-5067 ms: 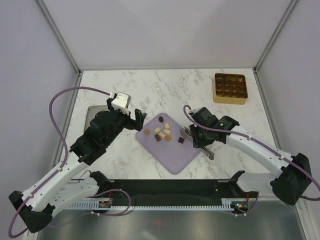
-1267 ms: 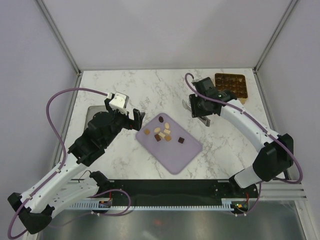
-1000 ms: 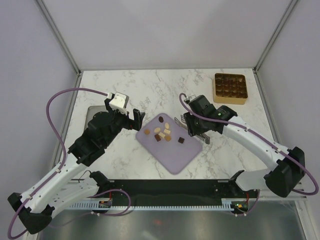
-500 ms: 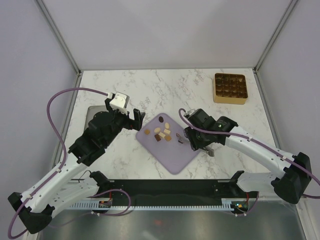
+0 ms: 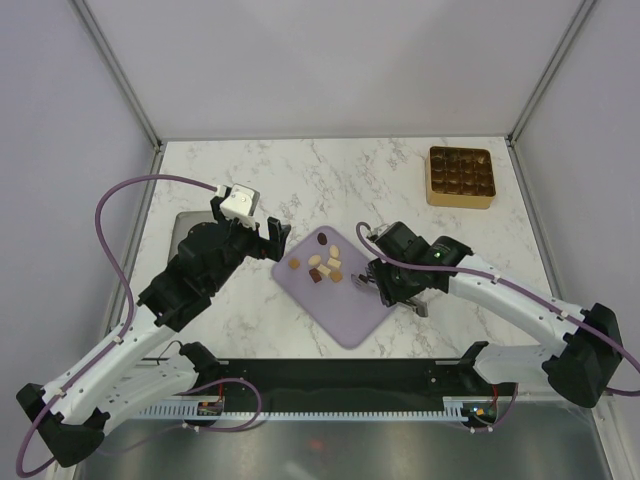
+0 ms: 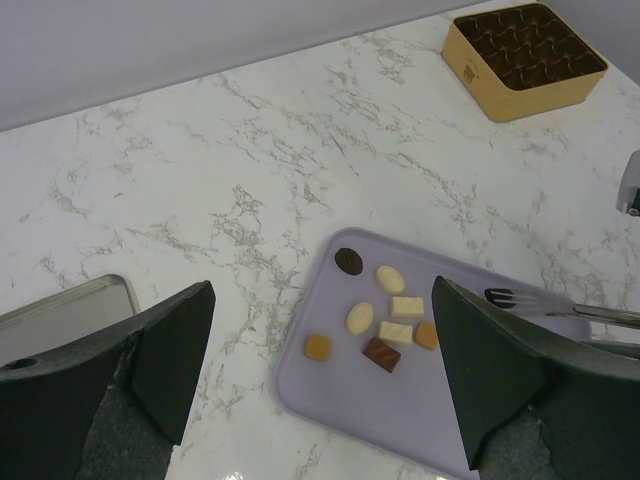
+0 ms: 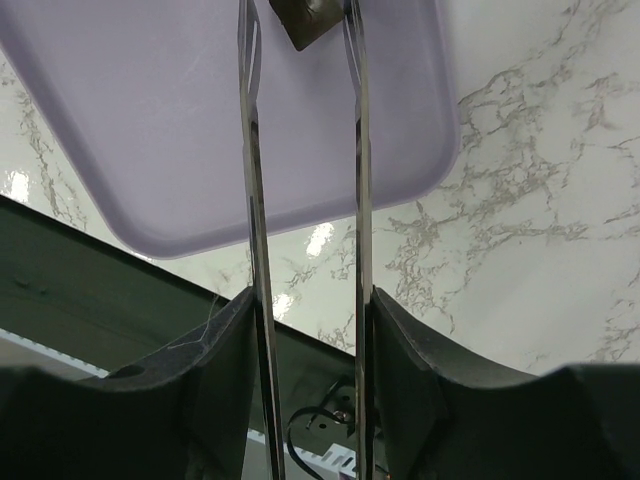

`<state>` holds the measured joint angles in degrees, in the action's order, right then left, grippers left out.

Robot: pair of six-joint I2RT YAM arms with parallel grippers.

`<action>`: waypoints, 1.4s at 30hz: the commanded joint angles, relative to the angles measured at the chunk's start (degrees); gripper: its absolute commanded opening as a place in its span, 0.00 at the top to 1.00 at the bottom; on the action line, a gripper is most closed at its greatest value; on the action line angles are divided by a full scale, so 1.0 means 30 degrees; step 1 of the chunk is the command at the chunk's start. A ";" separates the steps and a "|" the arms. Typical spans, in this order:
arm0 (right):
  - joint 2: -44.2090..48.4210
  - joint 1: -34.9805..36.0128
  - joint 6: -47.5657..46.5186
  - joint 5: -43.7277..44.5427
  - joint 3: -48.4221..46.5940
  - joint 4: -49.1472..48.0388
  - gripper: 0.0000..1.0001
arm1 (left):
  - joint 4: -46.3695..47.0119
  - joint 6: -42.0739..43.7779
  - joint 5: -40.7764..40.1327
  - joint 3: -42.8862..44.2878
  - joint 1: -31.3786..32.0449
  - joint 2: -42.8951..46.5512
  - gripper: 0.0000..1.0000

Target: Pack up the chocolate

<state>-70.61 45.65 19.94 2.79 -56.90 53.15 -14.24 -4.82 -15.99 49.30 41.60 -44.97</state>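
Several pieces of chocolate [image 5: 322, 262], dark brown, caramel and cream, lie on the lilac mat [image 5: 345, 305]. In the left wrist view they cluster around a cream square [image 6: 407, 306]. My right gripper [image 5: 398, 282] is partly closed on metal tongs [image 7: 250, 150]. The two tong tips stand on either side of a lone dark brown piece [image 7: 305, 20] on the mat's right part. My left gripper [image 6: 320, 380] hangs open above the mat's left edge, holding nothing. The gold tray [image 5: 460, 176] sits at the far right corner.
A grey metal tray [image 5: 185, 225] lies under my left arm at the table's left side. Bare marble lies between the mat and the gold tray. The dark front rail [image 7: 90, 300] runs just beyond the mat's near edge.
My right arm swung back from near the gold tray to the mat and lowered the tongs around the lone dark piece. The left arm stayed still.
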 commanded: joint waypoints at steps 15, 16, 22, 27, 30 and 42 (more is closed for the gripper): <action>-0.0722 0.0106 -0.0057 -0.0051 -0.0484 -0.0929 0.57 | 0.0499 0.0698 -0.0061 0.0003 0.0019 0.0049 0.03; -0.0693 0.0106 -0.0027 0.0008 -0.0804 -0.0870 0.57 | 0.0499 0.0698 -0.0061 0.0003 0.0047 0.0078 0.03; -0.1100 0.0106 0.0032 0.1235 -0.2560 -0.0520 0.61 | 0.0528 0.0698 -0.0061 0.0003 0.0077 0.0137 0.03; -0.2009 -0.0477 -0.0407 0.2673 -0.4758 0.0010 0.63 | 0.0499 0.0698 -0.0149 0.0003 0.0077 0.0224 0.03; -0.2449 -0.1969 -0.1197 0.2616 -0.6369 0.0039 0.63 | 0.0499 0.0698 -0.0149 0.0002 0.0077 0.0225 0.03; -0.6020 -1.0699 -0.2343 0.4136 -1.1524 -0.1366 0.67 | 0.0528 0.0698 -0.0091 0.0003 0.0048 0.0283 0.03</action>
<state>-85.54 16.84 13.89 11.16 -87.44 50.94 -14.24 -4.82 -15.99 49.30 41.60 -44.86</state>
